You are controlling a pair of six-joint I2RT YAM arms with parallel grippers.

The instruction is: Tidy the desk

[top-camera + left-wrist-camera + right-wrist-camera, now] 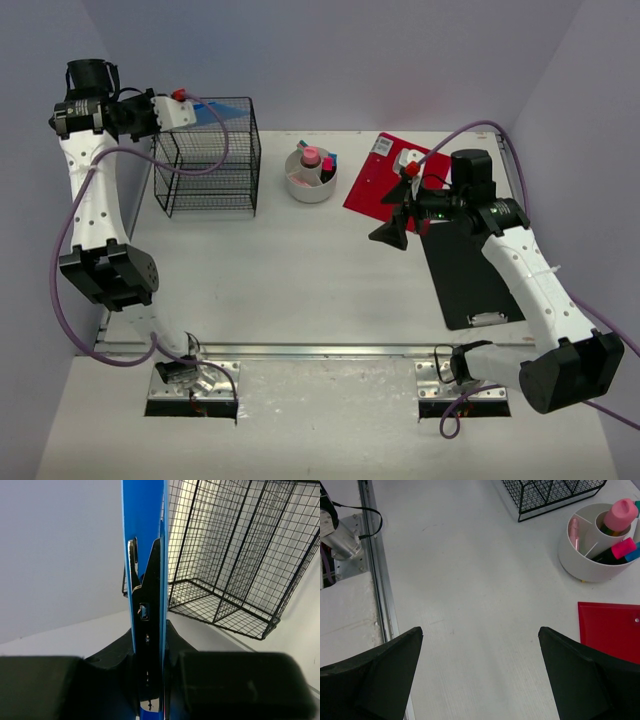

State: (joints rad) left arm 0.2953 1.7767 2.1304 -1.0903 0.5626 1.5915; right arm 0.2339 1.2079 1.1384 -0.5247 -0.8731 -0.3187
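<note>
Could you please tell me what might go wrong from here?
The left gripper pinches the thin blue board by one edge only; it might pivot or slip. Its edge could snag the wire rack and shove it. The open right gripper hovers close to the red clipboard and might bump it.

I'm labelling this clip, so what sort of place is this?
Probably a robot test cell staged as an office desk: pale walls box in a white tabletop holding a wire rack, a pen cup of markers and a red clipboard.
</note>
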